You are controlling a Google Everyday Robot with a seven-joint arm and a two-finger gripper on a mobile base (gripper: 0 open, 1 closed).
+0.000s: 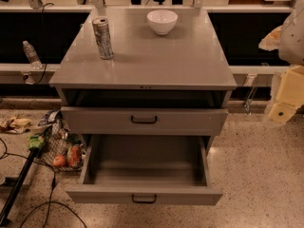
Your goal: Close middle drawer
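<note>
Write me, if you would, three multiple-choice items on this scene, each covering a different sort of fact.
1. Where is the gripper?
A. at the left edge
B. at the right edge, beside the cabinet
C. in the centre, over the cabinet

2. What colour is the bowl on the cabinet?
A. white
B. red
C. black

3. How does the middle drawer stand?
A. shut flush
B. pulled far out
C. taken out, lying on the floor

Key:
1 B: the gripper shows at the right edge, apart from the cabinet.
2 A: the bowl is plainly white against the grey top.
3 B: the middle drawer juts well past the drawer above, its bare floor showing.
</note>
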